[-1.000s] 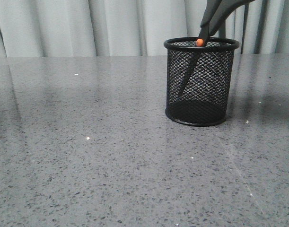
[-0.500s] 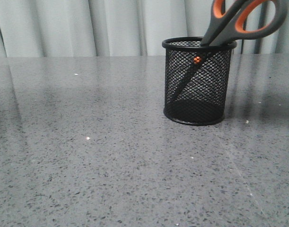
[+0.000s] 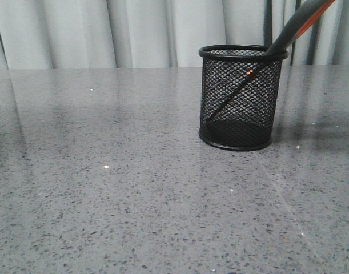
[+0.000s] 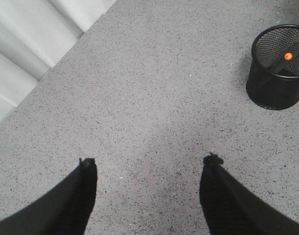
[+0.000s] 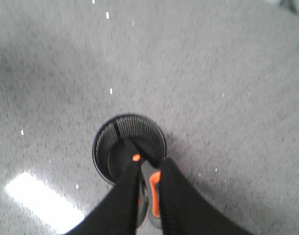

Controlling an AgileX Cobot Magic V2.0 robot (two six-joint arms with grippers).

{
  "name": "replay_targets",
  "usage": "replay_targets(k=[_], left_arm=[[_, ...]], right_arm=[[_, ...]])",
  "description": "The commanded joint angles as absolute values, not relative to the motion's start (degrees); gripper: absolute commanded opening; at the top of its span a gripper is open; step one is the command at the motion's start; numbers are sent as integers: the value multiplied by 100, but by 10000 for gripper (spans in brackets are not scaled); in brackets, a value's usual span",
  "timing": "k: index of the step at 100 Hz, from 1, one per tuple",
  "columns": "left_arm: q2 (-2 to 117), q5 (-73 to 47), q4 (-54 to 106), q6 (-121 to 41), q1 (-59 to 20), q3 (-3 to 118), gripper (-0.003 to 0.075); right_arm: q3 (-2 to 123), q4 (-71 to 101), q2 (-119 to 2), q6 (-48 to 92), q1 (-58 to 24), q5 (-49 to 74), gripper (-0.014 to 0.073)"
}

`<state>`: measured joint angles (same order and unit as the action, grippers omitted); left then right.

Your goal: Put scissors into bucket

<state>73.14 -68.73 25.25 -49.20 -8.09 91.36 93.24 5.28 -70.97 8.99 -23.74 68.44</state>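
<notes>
The black wire-mesh bucket [image 3: 241, 100] stands upright on the grey table, right of centre. The scissors [image 3: 297, 24] lean in it, dark blades down inside the mesh, orange pivot dot below the rim, handles sticking out up and to the right over the rim. In the right wrist view my right gripper [image 5: 150, 164] is above the bucket [image 5: 101, 133], its fingers closed against both sides of the scissors' [image 5: 154, 198] grey and orange handle. My left gripper [image 4: 150, 159] hovers open over bare table, far from the bucket [image 4: 276, 90].
The speckled grey table [image 3: 105, 188] reaches from the front edge of the view to a pale pleated curtain [image 3: 105, 31] at the back. A bright glare patch [image 5: 41, 200] lies on the table near the bucket.
The scissors have sunk from the pivot at rim height to below the rim. Their handles have turned from flat-on to edge-on and now lean over the rim.
</notes>
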Motion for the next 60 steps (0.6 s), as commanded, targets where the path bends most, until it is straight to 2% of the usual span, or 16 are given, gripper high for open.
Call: replay_targets(k=[1,10,17,24,33,60], left_arm=[[7168,-6614,2800,-4851,-800,9326,417],[7168,-6653,2876,-4842,-800,9326,375],[7168,-6679,2884,-4738,-800,9326,291],[7168,-6690,2884,-4697,-800,9326,174],[7168,-6730,2884,-4671,-800,9326,-15],[6916,-6314,2929,-4266,-800,9022,-20]], right_arm=[[9496,473,-6813,820,-2347,6253,-71],[9407,469,-6656,774,-2347,6055,-50],[9207,458,-6477,689,-2347,5770,-50],[8897,460,-6249,629,-2347,5385,-50],[8366,419,-5946,511,-2347,4764,-50],[6830,398,-4988,484,-2347,3091,-50]])
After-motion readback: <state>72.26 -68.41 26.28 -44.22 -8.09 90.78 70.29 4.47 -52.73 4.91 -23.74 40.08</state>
